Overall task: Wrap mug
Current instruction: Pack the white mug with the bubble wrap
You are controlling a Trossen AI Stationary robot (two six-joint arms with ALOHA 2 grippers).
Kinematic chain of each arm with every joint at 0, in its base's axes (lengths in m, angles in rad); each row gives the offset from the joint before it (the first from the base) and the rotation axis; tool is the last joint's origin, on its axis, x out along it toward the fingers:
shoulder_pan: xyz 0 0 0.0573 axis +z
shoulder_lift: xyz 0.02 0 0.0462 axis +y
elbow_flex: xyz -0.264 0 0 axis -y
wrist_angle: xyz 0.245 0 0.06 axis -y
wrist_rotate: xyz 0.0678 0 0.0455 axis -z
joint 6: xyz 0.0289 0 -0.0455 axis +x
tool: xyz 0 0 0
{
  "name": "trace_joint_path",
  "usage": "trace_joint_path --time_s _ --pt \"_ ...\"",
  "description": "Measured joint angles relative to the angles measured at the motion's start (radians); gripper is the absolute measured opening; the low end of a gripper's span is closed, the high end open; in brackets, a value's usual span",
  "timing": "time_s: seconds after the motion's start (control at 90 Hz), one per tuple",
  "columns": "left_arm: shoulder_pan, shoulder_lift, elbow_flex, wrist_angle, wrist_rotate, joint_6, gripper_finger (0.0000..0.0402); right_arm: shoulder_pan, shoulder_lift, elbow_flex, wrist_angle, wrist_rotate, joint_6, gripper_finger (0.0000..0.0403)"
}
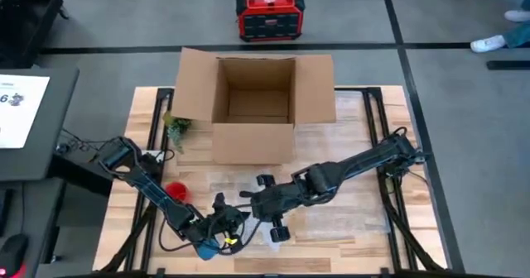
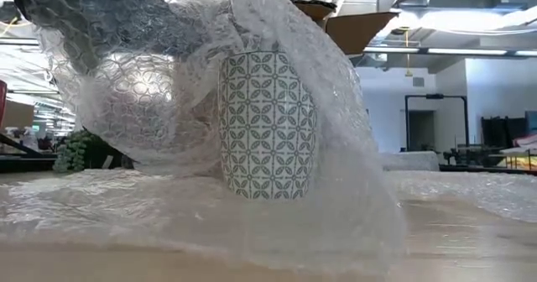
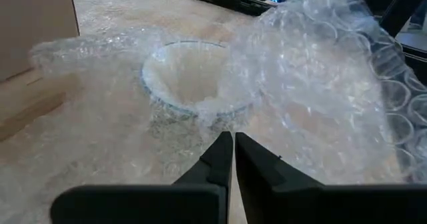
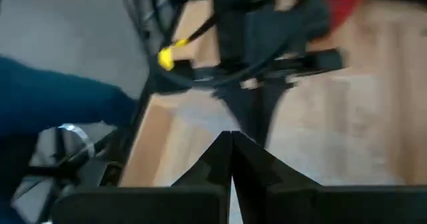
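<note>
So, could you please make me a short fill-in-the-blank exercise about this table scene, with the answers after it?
1. The patterned mug stands ____ on the table.
2. The sheet draped around the mug is ____ wrap.
3. The cardboard box at the far side of the table has its flaps ____.
4. The left end effector has its fingers ____.

Answers: upright; bubble; open; shut

High cam looks straight down on the whole table (image 1: 348, 129), low cam sits level and very close to the mug (image 2: 267, 124), each wrist cam looks forward past its own fingers; low and left-wrist share the bubble wrap (image 3: 320, 71).
</note>
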Motion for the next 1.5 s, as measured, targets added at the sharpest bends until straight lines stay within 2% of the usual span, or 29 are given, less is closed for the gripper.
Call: trace_joint_path --time_s 0.189,0.367,0.911,1.133,1.389,1.5 --pt "0.0 0.0 0.0 0.001 -0.001 0.0 0.0 -0.041 0.056 -0.039 -0.048 0.003 0.052 0.0" --pt "0.0 0.0 0.0 0.004 0.0 0.0 0.0 -0.054 0.098 -0.042 -0.128 0.047 0.09 0.0" --pt "-0.032 -0.035 0.013 -0.031 0.009 0.014 0.0 -0.081 0.271 -0.031 -0.158 0.038 0.102 0.0" --pt "-0.065 -0.099 0.013 -0.11 0.009 -0.028 0.0 -0.077 0.195 -0.043 -0.155 0.031 0.104 0.0" --pt "-0.069 -0.099 0.013 -0.144 0.009 -0.062 0.0 -0.054 0.039 -0.04 -0.199 0.053 0.114 0.0" --pt "-0.069 -0.098 0.013 -0.156 0.009 -0.072 0.0 -0.038 0.008 -0.043 -0.205 0.111 0.133 0.0"
